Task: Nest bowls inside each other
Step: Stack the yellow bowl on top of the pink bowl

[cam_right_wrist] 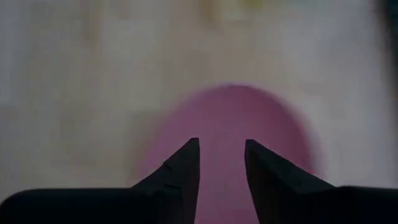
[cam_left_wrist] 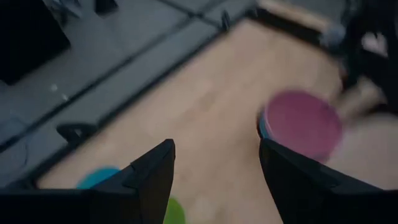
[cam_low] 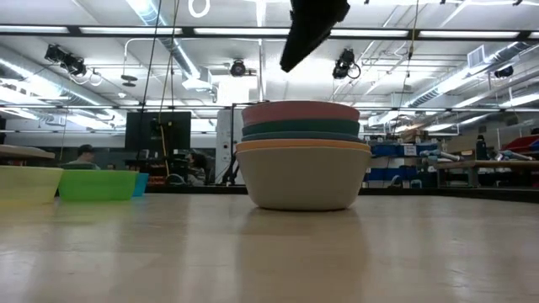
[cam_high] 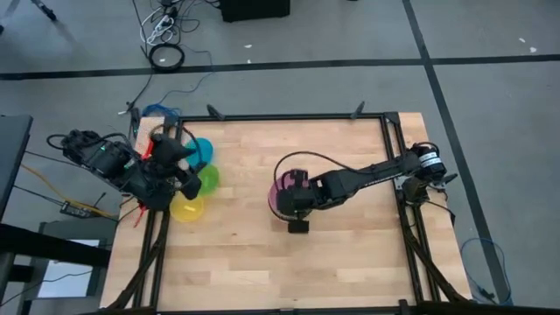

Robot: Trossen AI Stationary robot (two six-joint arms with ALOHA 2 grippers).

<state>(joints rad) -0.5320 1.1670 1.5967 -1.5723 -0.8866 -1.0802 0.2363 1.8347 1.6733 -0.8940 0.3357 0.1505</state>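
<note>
The stack of bowls sits near the middle of the worktop, with the pink bowl on top. The right hand hangs just above that pink bowl, its fingers a little apart and holding nothing. Three loose bowls lie well away from the stack, on the left arm's side: cyan, lime green and yellow. The left hand hangs right above them, spread wide and holding nothing. So the left arm is nearer to the loose bowls, and one of them probably goes next.
</note>
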